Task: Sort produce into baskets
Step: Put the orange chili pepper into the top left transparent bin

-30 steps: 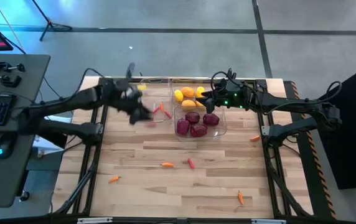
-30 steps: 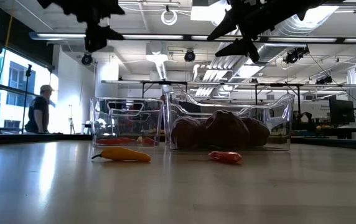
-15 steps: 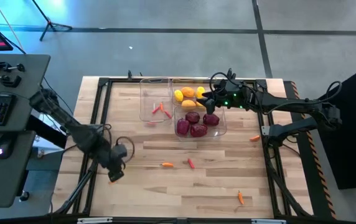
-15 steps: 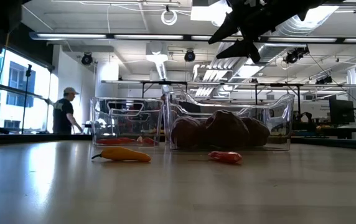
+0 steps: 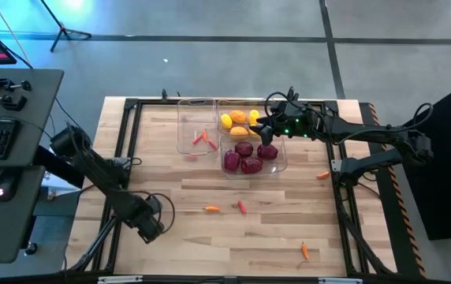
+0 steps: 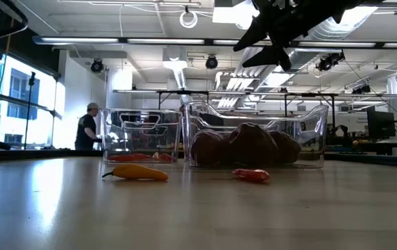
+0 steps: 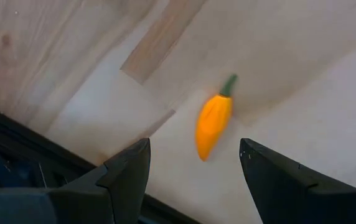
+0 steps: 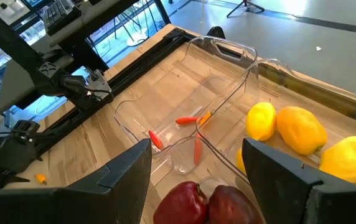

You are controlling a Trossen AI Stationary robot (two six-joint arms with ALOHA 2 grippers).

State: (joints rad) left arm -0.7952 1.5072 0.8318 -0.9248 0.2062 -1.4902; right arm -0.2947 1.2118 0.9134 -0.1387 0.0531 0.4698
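Note:
My left gripper (image 5: pixel 150 229) is open, low over the table's near left corner, and hides what lies under it in the high view. In the left wrist view (image 7: pixel 195 144) a small orange pepper (image 7: pixel 214 123) lies on the wood between the fingers, untouched. My right gripper (image 5: pixel 255 125) is open and empty above the bins; it also shows in the low view (image 6: pixel 271 42). Three clear bins stand at the far middle. One (image 5: pixel 196 126) holds red peppers, one (image 5: pixel 241 118) yellow and orange fruits, one (image 5: pixel 249 156) dark red rounds.
Loose peppers lie on the wood: an orange one (image 5: pixel 211 209) and a red one (image 5: pixel 242 207) near the middle, an orange one (image 5: pixel 305 251) near the front right, another (image 5: pixel 322 175) at the right. A person (image 6: pixel 87 128) walks in the room behind.
My left arm has swung from above the left bin toward the table's near left corner and gone down over the orange pepper lying there. In the background the person has walked to the right.

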